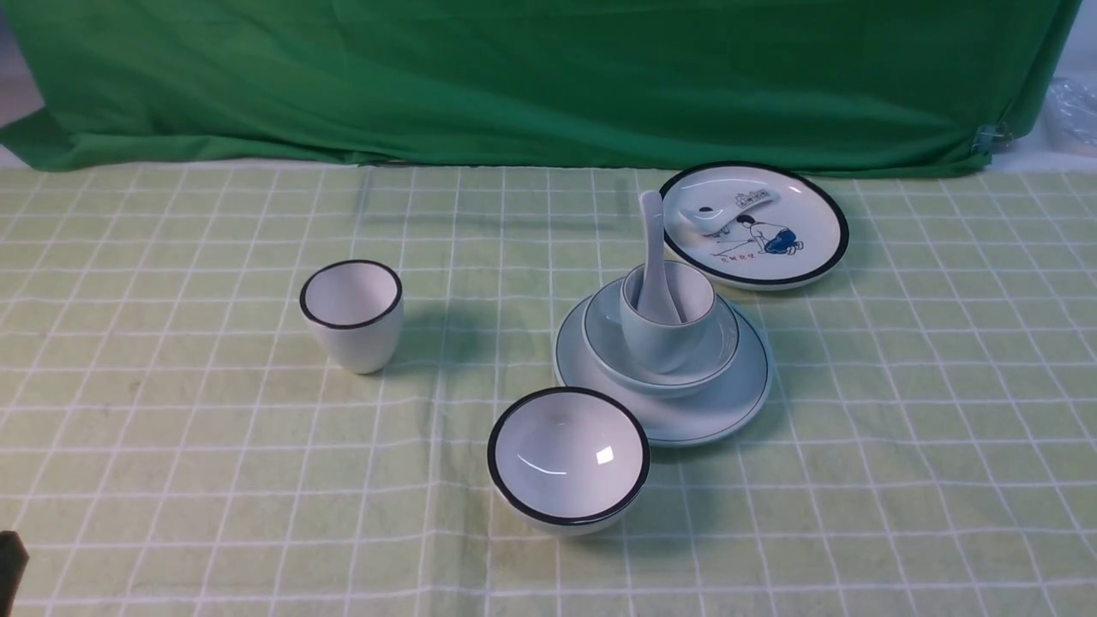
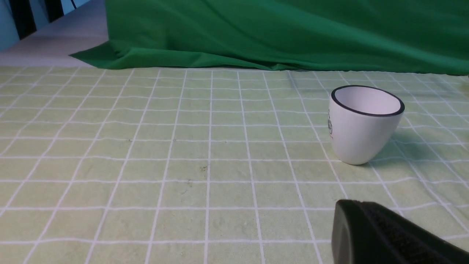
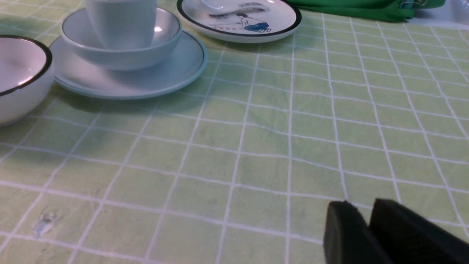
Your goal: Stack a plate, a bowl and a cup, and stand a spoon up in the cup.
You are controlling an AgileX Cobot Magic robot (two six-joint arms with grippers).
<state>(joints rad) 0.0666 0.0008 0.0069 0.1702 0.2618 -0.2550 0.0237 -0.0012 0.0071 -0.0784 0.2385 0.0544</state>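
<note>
While the front view shows the spoon (image 1: 656, 257) upright in the cup (image 1: 668, 319), on bowl (image 1: 660, 351) and plate (image 1: 664, 386), neither arm is near. Left wrist view: left gripper (image 2: 388, 234) closed, empty. Right wrist view: right gripper (image 3: 370, 234) nearly closed, empty, stack well apart beyond it.

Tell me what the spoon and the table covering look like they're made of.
Spoon: probably glazed ceramic, though it could be melamine; white, smooth and shiny. Table covering: woven cloth, matte, with soft wrinkles and a printed grid.
</note>
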